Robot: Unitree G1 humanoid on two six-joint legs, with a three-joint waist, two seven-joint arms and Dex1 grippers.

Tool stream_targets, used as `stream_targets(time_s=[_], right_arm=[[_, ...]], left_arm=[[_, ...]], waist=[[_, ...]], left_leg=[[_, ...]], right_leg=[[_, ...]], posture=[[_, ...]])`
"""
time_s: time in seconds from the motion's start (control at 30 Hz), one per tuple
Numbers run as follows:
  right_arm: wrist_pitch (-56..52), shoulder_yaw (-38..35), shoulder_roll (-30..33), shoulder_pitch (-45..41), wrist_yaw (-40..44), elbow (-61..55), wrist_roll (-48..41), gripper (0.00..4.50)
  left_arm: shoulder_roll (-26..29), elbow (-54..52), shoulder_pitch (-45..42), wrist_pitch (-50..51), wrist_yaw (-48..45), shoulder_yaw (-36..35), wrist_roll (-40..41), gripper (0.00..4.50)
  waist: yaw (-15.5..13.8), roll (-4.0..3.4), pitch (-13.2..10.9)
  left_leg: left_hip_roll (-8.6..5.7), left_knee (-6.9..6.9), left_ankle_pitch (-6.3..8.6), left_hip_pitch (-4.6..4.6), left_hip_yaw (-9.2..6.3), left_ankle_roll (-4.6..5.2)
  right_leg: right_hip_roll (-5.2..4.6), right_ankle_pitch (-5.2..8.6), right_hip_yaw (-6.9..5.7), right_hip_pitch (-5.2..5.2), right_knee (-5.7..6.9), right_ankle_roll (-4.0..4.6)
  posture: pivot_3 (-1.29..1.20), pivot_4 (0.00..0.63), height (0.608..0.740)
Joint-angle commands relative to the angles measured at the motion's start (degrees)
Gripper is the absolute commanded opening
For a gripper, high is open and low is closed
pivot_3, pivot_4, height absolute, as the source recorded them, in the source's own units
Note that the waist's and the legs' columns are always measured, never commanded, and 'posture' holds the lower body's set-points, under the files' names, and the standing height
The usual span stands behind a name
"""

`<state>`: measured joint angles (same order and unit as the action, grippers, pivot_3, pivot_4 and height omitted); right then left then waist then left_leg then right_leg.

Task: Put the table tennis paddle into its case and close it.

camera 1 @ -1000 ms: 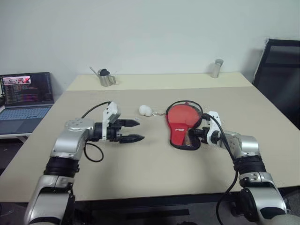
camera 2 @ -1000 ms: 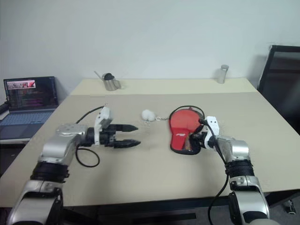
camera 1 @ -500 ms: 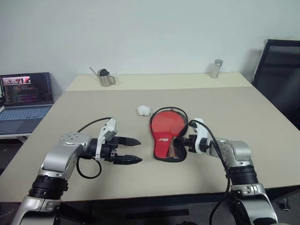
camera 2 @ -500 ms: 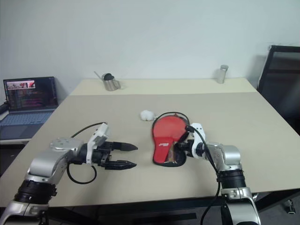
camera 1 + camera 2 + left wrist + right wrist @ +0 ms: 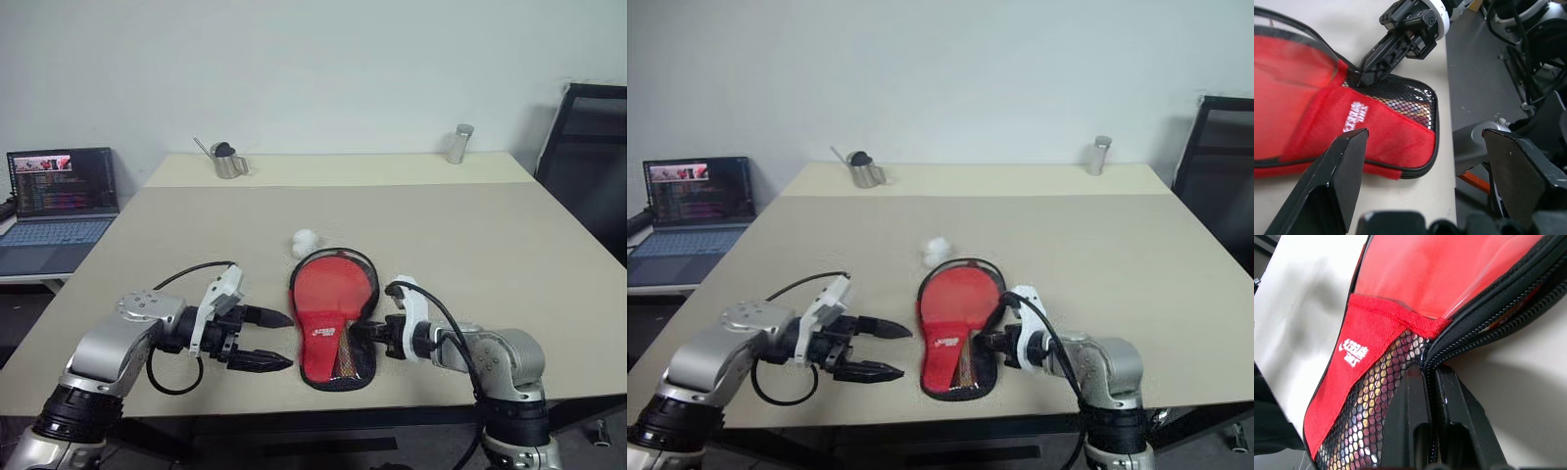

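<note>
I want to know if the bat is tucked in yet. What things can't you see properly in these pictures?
- The table tennis paddle: the case covers it in the eye views; whether its handle lies behind the mesh stays unclear.
- What the right gripper pinches: its fingers hide that bit of the zip edge, right wrist view.
- The laptop screen: too small to read.

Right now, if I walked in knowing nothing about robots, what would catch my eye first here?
The bright red case, lying flat near the front edge of the beige table, stands out most. The right claw is shut on the case's zipped edge beside the black mesh, while the left claw hangs open just to the case's left. Beyond that, a small white ball sits behind the case and an open laptop glows at the far left.
</note>
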<state>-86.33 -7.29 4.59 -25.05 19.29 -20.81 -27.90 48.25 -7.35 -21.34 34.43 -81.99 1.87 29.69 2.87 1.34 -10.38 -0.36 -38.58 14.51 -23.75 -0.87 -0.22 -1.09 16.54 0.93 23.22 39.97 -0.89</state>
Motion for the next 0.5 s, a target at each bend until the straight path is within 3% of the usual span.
stream_targets(time_s=[0.03,0.5], right_arm=[[-4.4,-2.6,-1.2,1.6,-1.5,-6.3,-1.5,0.02],[-6.2,-7.5,-8.8,9.8,-9.8,-13.6,-3.0,0.02]], left_arm=[[1.1,-2.7,-0.7,1.2,-0.1,-0.8,2.1,4.08],[0.9,-0.3,-1.3,-0.4,-0.3,-0.3,1.5,4.08]], waist=[[-0.1,0.00,0.0],[-0.4,0.00,0.0]], left_leg=[[0.00,0.01,0.00,0.00,-0.01,0.00],[-0.02,0.22,0.00,0.01,-0.01,0.00]], right_leg=[[0.00,0.00,-0.01,0.00,0.00,0.00],[0.00,0.01,-0.02,0.01,-0.13,-0.01]], posture=[[0.00,0.150,0.740],[0.00,0.150,0.740]])
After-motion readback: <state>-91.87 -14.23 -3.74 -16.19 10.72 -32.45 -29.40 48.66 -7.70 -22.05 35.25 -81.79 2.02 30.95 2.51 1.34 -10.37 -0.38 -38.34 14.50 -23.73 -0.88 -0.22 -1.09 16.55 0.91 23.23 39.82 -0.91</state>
